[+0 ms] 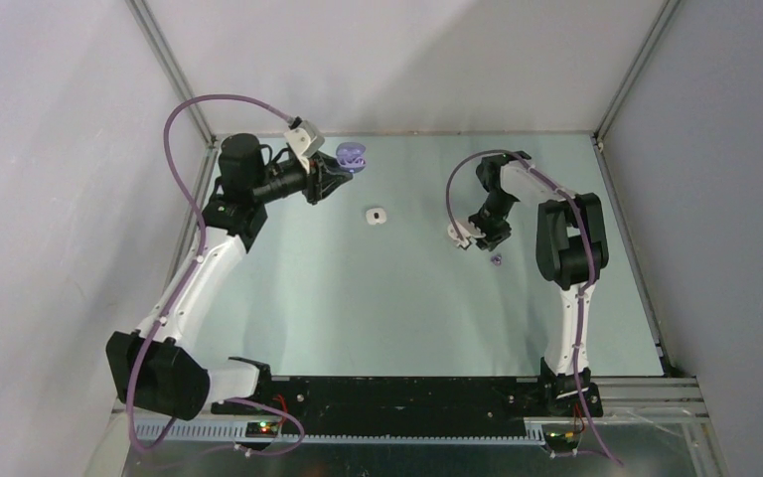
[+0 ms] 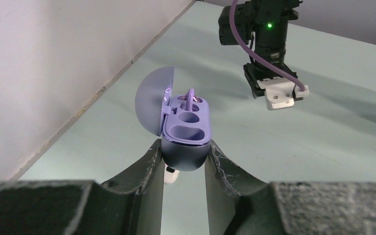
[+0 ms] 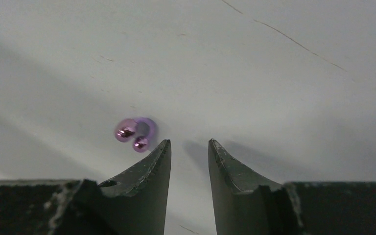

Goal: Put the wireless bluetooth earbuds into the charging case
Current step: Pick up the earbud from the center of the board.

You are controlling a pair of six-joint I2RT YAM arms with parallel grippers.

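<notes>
Purple: one case (image 2: 188,125) clamped in left end effector (image 2: 184,145), one earbud (image 3: 135,133) beside narrow-gapped right end effector (image 3: 189,145).

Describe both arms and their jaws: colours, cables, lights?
Both share one build: the left arm and right arm have white link shells, black joint housings and black bases. A purple cable loops along each. The jaws are dark, tapered, scuffed pale at the edges. A white camera block sits at each wrist; the right arm shows a green light.

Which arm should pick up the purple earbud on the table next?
Right. The right claw hangs open just beside the purple earbud, while the left claw is shut on the open charging case.
</notes>
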